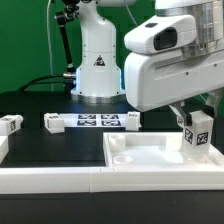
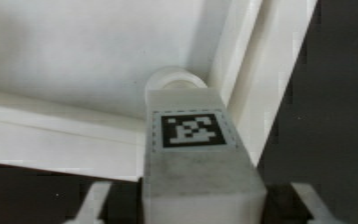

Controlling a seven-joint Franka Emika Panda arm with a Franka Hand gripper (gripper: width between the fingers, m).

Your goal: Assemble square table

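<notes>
The square table slab [image 1: 150,155] is a white plastic square with a recessed face and raised rim, lying at the exterior view's right. My gripper [image 1: 196,122] is shut on a white tagged block leg [image 1: 198,135] and holds it upright over the slab's right near corner. In the wrist view the leg [image 2: 197,130] runs out from between my fingers [image 2: 105,200], with its tag facing the camera. Its far end is at the slab's corner [image 2: 87,60]. I cannot tell whether the leg touches the slab. Other loose legs lie at the left [image 1: 10,125], and beside the marker board [image 1: 54,123] [image 1: 131,120].
The marker board [image 1: 92,121] lies flat in front of the robot base [image 1: 97,70]. A long white border wall [image 1: 50,180] runs along the front edge. The table top is black, with a green backdrop behind it.
</notes>
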